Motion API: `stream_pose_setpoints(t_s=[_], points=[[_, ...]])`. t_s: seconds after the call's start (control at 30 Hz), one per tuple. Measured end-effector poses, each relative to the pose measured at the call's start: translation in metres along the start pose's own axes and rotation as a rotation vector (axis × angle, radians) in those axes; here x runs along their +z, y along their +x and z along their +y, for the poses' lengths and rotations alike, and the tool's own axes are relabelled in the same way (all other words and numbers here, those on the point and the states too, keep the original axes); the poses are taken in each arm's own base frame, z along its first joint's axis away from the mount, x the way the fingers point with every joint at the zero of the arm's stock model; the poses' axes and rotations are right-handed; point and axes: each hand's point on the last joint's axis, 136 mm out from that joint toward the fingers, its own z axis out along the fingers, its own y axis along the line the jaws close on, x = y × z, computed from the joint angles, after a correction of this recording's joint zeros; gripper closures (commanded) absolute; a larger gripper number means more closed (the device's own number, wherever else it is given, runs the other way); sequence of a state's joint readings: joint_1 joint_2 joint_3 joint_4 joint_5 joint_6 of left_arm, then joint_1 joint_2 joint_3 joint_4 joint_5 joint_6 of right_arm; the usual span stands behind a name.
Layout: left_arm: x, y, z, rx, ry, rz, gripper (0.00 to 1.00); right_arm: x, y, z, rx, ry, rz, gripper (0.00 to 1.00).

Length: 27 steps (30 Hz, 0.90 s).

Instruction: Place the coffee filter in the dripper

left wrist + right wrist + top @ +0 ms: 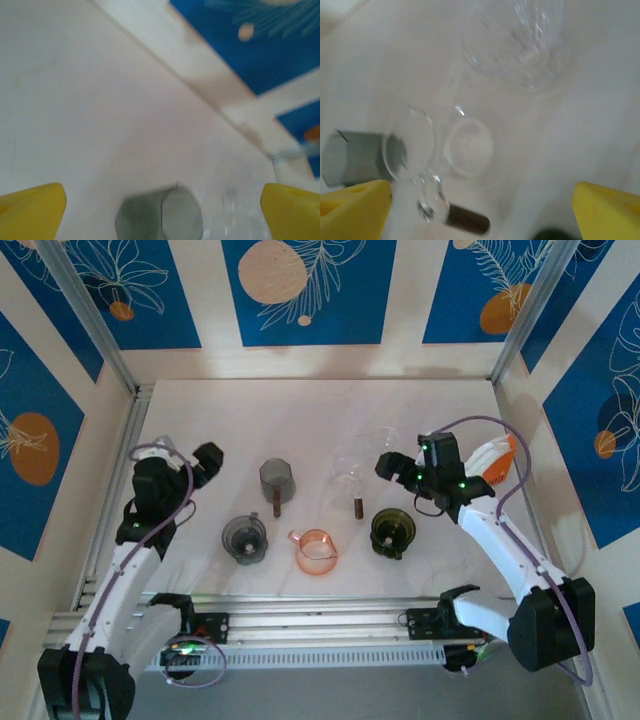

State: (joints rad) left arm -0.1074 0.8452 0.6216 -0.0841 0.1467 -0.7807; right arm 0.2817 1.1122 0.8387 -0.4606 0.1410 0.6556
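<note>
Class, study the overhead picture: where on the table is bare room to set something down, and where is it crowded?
Bare: the table's far strip, between the back wall and the tall grey cup and clear glass vessel. Crowded: the near row of low grey cup, orange cup and dark green cup.

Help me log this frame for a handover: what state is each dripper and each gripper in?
Left gripper, open, empty.
Right gripper, open, empty.
Clear glass dripper, on the table, ungripped.
Tall grey dripper, on the table, ungripped.
Round grey dripper, upright, no filter inside.
Orange dripper, upright, no filter inside.
Green dripper, upright, no filter inside.
</note>
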Motion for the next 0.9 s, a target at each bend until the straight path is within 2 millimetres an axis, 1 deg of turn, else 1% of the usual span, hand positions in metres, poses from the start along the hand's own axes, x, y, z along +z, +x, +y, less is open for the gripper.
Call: stream_pose_setpoints(t_s=[0.07, 0.17, 0.23, 0.33, 0.5, 0.57, 0.73, 0.8, 0.9], points=[[-0.003, 0.025, -0.002, 0.019, 0.006, 0.094, 0.01, -0.002, 0.019, -0.016, 0.004, 0.081, 0.056, 0.16], [-0.008, 0.051, -0.003, 0.036, 0.012, 0.187, 0.01, -0.004, 0.050, -0.046, 0.032, 0.194, 0.140, 0.24], [-0.010, 0.062, -0.002, 0.037, 0.009, 0.229, 0.01, -0.007, 0.069, -0.062, 0.049, 0.249, 0.189, 0.29], [-0.011, 0.073, 0.000, 0.035, 0.007, 0.270, 0.02, -0.011, 0.089, -0.075, 0.065, 0.293, 0.239, 0.39], [-0.012, 0.080, 0.001, 0.031, 0.008, 0.302, 0.02, -0.011, 0.096, -0.076, 0.077, 0.297, 0.265, 0.59], [-0.013, 0.082, 0.001, 0.030, 0.009, 0.308, 0.02, -0.010, 0.099, -0.076, 0.077, 0.298, 0.276, 0.65], [-0.013, 0.085, 0.002, 0.026, 0.008, 0.321, 0.02, -0.008, 0.109, -0.077, 0.068, 0.308, 0.305, 0.83], [-0.013, 0.086, 0.002, 0.026, 0.006, 0.323, 0.02, -0.008, 0.110, -0.077, 0.069, 0.306, 0.310, 0.89], [-0.013, 0.086, 0.002, 0.025, 0.005, 0.325, 0.01, -0.010, 0.107, -0.069, 0.060, 0.277, 0.300, 0.96]])
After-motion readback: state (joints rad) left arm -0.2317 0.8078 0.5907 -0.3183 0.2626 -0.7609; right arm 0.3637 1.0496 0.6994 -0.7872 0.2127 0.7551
